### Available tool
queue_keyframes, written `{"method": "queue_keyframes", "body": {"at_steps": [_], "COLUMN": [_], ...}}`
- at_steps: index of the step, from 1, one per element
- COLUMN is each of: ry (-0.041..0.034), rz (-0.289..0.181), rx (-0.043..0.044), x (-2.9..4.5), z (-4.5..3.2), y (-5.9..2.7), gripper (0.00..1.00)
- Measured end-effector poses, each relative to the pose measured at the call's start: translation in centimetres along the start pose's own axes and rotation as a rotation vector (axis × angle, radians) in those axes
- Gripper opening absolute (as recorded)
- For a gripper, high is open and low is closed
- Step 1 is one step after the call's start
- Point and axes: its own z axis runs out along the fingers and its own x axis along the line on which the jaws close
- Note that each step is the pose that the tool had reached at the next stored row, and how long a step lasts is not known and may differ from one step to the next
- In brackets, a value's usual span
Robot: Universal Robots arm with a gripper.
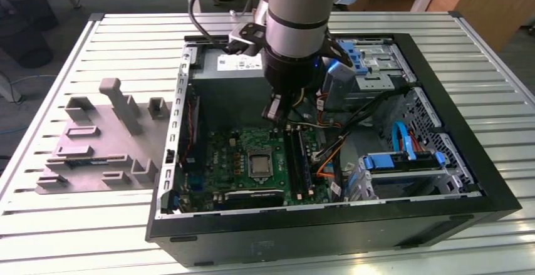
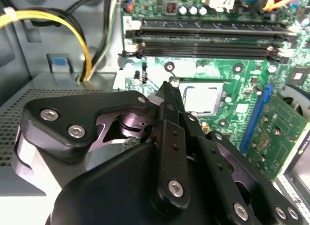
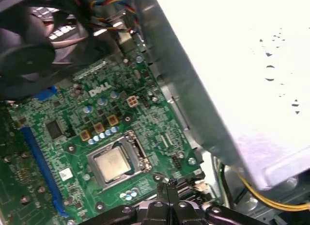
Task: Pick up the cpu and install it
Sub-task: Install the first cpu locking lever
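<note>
The hand (image 2: 173,84) hangs clenched and empty just above the green board (image 1: 250,162), near the cpu (image 3: 110,164) already lying in its socket (image 3: 118,159).

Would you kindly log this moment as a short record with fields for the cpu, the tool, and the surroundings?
cpu: silvery square chip seated in the socket frame on the green motherboard
tool: fingers together at the tips, holding nothing, above the board beside the socket
case: open computer case lying on a slatted table
tray: grey tray with upright posts, on the exterior view's left of the case
</note>
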Motion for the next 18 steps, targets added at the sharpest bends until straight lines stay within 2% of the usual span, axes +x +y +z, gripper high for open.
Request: {"method": "queue_keyframes", "body": {"at_steps": [5, 11, 18], "ry": [-0.0001, 0.0001, -0.0004], "rz": [0.000, 0.000, 0.000], "rx": [0.0000, 0.0000, -0.0003], "x": [-0.73, -1.17, -1.40], "z": [0.08, 0.12, 0.68], "y": [-0.01, 0.10, 0.32], "gripper": [0.11, 0.11, 0.11]}}
